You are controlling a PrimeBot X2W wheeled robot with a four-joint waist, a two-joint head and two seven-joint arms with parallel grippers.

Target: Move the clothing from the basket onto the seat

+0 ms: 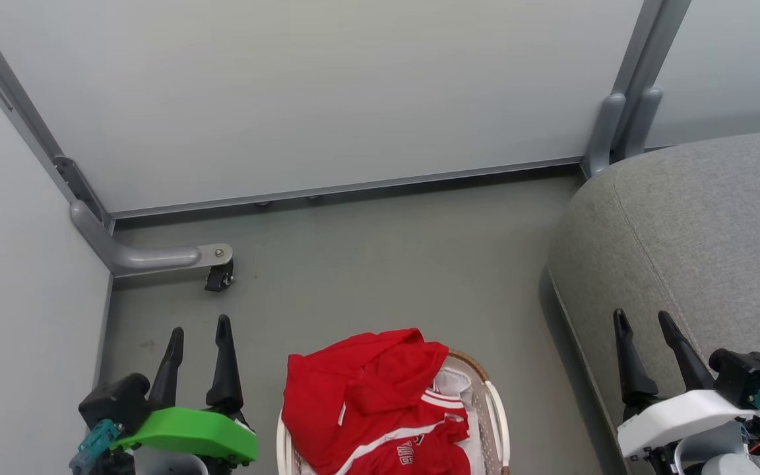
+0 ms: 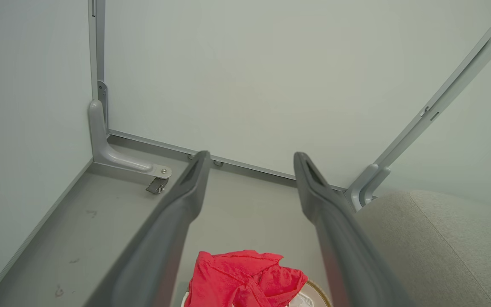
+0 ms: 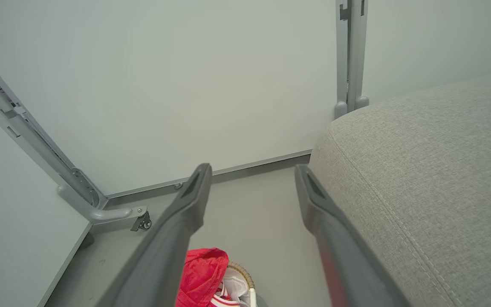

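Soft red clothes (image 1: pixel 367 396) piled in the basket (image 1: pixel 500 415)
The basket sits on the floor near the grey couch (image 1: pixel 703 231). The clothes look light and floppy, so pinch a bunched fold on top. The left fingers (image 1: pixel 224 369) and right fingers (image 1: pixel 629 369) are spread, holding nothing

Coarse woven cloth seat (image 1: pixel 703 224)

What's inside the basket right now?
A heap of red clothing sits in the basket, draping over its far-left rim. A white fabric liner peeks out to the right of it. Anything beneath the pile, and the basket's floor, is covered.
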